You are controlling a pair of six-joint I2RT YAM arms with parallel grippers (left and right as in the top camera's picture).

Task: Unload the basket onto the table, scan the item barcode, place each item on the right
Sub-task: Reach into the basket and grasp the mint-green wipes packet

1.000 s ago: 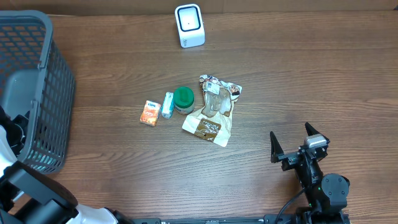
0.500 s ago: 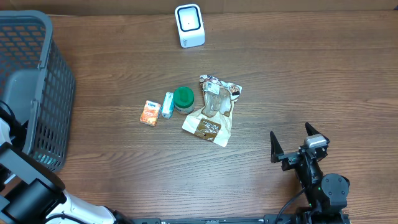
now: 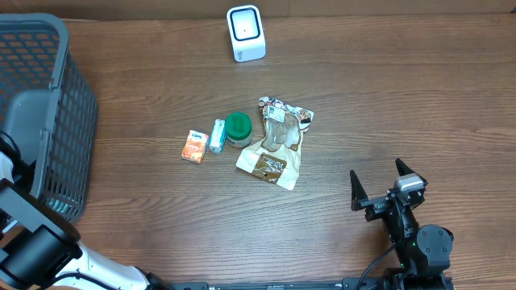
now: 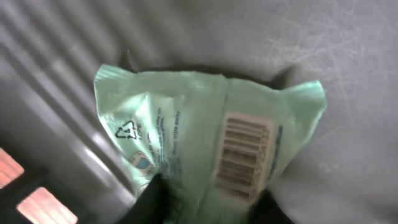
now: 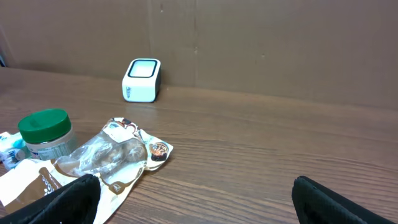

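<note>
At far left, inside the grey basket (image 3: 56, 121), the left gripper (image 4: 208, 202) pinches a green packet (image 4: 180, 130), its barcode (image 4: 242, 155) facing the wrist camera; the white scanner (image 3: 245, 33) stands mid-table at the back; at right, the right gripper (image 3: 377, 181) rests wide open.

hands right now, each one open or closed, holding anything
Left hand: closed on the green packet.
Right hand: open, holding nothing.

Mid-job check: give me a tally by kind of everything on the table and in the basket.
Packets: 4 (orange packet, pale blue packet, clear-and-brown pouch, green packet)
Jars: 1 (green-lidded jar)
Scanners: 1 (white scanner)
Baskets: 1 (grey basket)
Total: 7
</note>
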